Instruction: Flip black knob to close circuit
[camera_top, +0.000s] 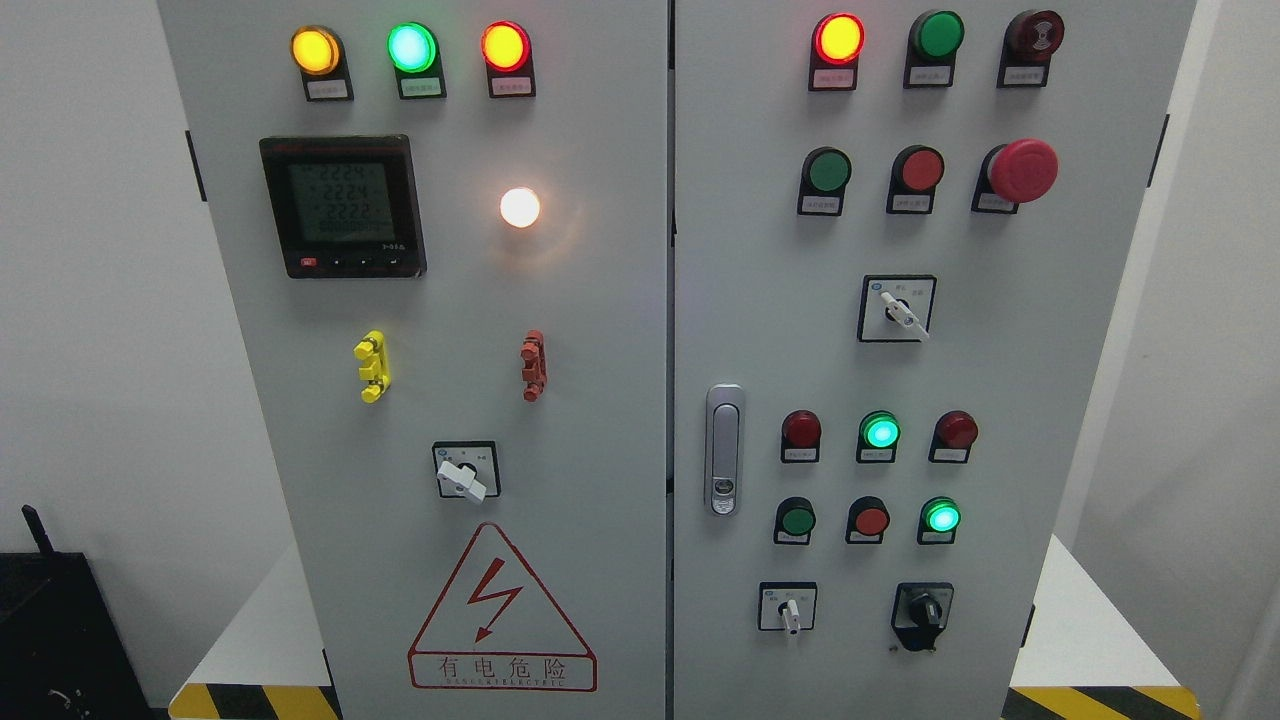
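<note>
Grey control cabinet (600, 400) faced the camera, with neither robot hand in view.

No fingers showed, so their state could not be told. Lowest on the right door sat the black knob (922, 609), near the bottom right corner, its handle roughly upright, with a white selector switch (789, 610) to its left. Above these came a row of small buttons, then a lit green lamp (880, 431) between two dark red ones. A door handle (724, 450) stood by the centre seam. On the left door were a hazard triangle (500, 615), a digital meter (343, 206) and a glowing white lamp (520, 207). A red mushroom button (1022, 170) sat high on the right.
</note>
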